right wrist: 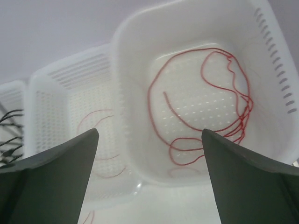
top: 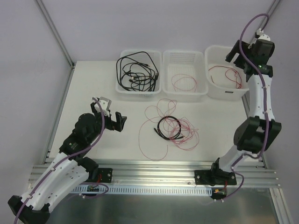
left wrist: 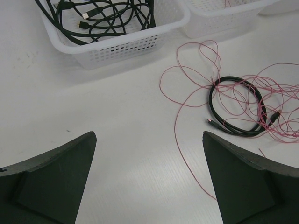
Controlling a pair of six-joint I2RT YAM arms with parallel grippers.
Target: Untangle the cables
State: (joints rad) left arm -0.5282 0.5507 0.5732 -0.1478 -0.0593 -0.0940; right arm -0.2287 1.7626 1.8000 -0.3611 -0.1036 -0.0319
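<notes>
The left hand (top: 112, 114) hangs high over the tabletop (top: 93, 88), jaws wide, empty. Just ahead, a black cable (left wrist: 210, 101) lies tangled in pink wires (top: 182, 133). Farther off, the left bin (top: 139, 95) holds black cables (top: 135, 74), the middle bin (top: 184, 96) a pink wire (top: 182, 83); the right hand (top: 239, 58) gapes empty above the right bin (top: 226, 94) and its red wire (right wrist: 243, 105).

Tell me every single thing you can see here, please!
Baskets: three, white, row at the table's far side.
Bundled cables: several, black, left basket.
Thin wire: count unclear, pinkish red, middle basket.
Red wire: one, red, right basket.
Coiled cable: one, black, mid-table.
Loose wires: count unclear, pink-red, tangled through that coil.
Table: one, white.
Left gripper: one, black, open, over the table's left part.
Right gripper: one, black, open, above the right basket.
</notes>
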